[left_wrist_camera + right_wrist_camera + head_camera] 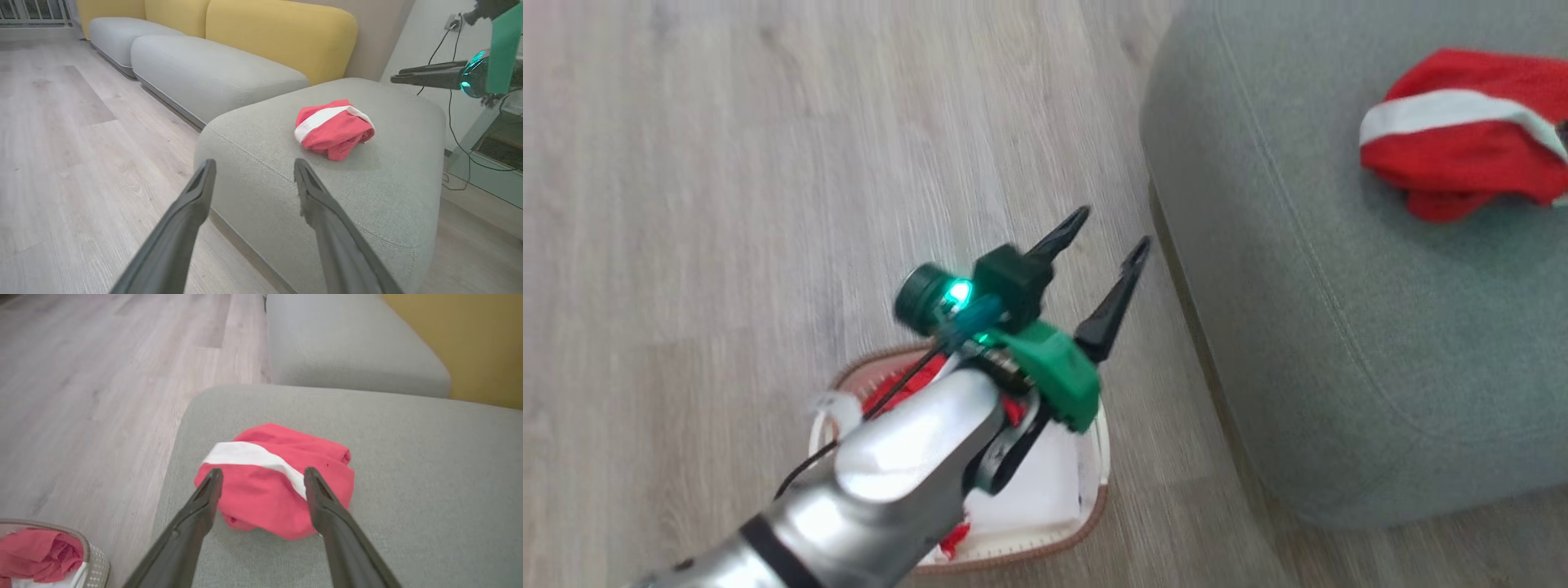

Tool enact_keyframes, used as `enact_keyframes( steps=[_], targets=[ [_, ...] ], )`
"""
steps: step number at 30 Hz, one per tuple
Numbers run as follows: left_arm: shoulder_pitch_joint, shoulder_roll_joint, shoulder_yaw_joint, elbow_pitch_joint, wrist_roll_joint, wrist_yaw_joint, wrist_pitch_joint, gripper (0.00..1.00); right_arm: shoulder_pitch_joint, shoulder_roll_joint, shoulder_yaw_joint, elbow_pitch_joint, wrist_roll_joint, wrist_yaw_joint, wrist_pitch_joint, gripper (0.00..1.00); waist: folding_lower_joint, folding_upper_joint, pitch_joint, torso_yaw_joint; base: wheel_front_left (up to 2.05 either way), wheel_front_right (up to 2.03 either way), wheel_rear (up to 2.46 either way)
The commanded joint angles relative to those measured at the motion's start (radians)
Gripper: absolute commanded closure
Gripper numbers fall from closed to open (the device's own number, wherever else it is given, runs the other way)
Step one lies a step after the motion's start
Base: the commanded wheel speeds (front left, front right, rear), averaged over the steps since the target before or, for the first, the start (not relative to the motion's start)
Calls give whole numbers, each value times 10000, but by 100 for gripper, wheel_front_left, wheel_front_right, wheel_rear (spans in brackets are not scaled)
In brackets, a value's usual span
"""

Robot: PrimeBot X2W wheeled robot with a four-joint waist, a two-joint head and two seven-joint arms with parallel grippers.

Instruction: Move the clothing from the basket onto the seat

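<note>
**Red fabric to be gripped, white liner to be left alone**

One red garment (278,490) is seen bunched on the seat (408,457), directly ahead of the right tool (263,471). That tool's fingers are spread wide and nothing is held; from the left wrist view it is seen well apart from the fabric. More clothing (36,551) is crumpled in the basket (96,563), low to one side of the right tool, on the floor (727,204). The left tool (1112,229) is held above the basket, likewise open and empty, with its fingers pointed away from the basket and toward the seat.

The step in hand is judged to be the fetching of the next piece. The right tool is best drawn straight up and back first, so that no fold is caught on a fingertip. Whichever tool is sent should be turned fingers-down over the basket and lowered onto the red heap, not onto the white liner (1045,482) exposed beside it. Only a raised fold of red should be pinched; if the liner is taken too, the sheet and probably the light basket would be dragged along. The lift should be kept vertical until the fabric hangs clear of the woven rim. The piece is then best set down beside the first garment, well in from the seat's rounded edge, from which it could slide.
</note>
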Motion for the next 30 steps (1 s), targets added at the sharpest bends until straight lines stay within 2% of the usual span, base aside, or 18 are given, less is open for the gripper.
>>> enact_keyframes(
  steps=[1, 5, 9, 13, 22, 25, 30],
  targets=[
    [-77, 258, 490, -429, 128, 19, -94, 0, 395, -538, 4, -170, 76, -4, -366, 0, 0, -1, -439, 192, 0, 0, 0],
    [492, 616, 955, -895, 250, 144, -94, 0, 816, -777, -140, -617, 331, -4, -1206, 0, 0, -1, -869, 479, 0, 0, 0],
    [1092, 1009, 1516, -1342, 332, 354, -94, 0, 1462, -840, -672, -973, 420, -4, -1496, 0, 0, -1, -1154, 671, 0, 0, 0],
    [1704, 1483, 2221, -1825, 376, 651, -94, 0, 2137, -517, -2383, -1352, -39, -4, -1514, 0, 0, -1, -1277, 729, 0, 0, 0],
    [3142, 2172, 3733, -2841, 702, 1307, -95, 0, 5283, 1130, -6975, -2742, -2983, -4, -1518, 0, 0, -1, -1328, 1012, 0, 0, 0],
    [3570, 2157, 4155, -3024, 906, 1476, -95, 0, 6415, 1856, -8360, -3299, -3925, -4, -1518, 0, 0, -1, -1350, 1160, 0, 0, 0],
    [4330, 2019, 4928, -3143, 1398, 1441, -95, 0, 8027, 3264, -10278, -4546, -5451, -4, -1519, 0, 0, -1, -1441, 1377, 0, 0, 0]
  ],
)
